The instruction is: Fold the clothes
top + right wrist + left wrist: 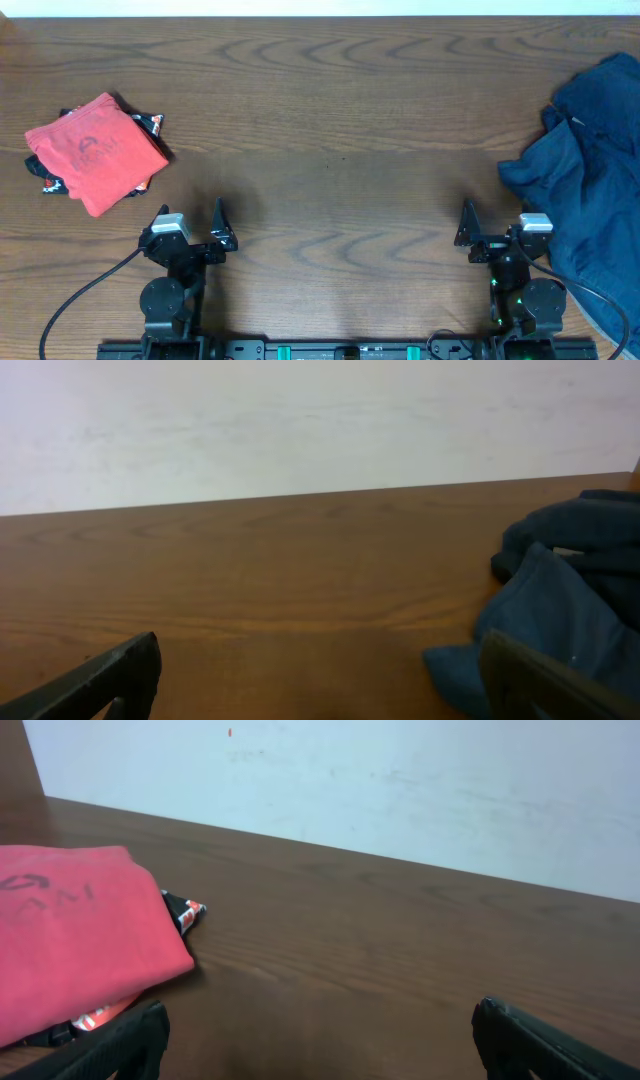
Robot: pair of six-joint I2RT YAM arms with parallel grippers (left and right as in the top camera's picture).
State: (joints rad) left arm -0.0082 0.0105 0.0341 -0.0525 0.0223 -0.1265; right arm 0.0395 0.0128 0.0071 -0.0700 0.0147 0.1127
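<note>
Left gripper [190, 228] and right gripper [497, 235] stood jaws apart, empty. Red T-shirt [95, 152] lay folded at left, navy garment [590, 170] crumpled at right. A pinch through its bunched layers could likely lift it as a tangle.

Arms [168, 296]: we see black housings with round joints.
Wrist blocks [170, 222]: we see white.
Cables [95, 280]: we see black.
Fingers [125, 1042]: we see matte black.
</note>
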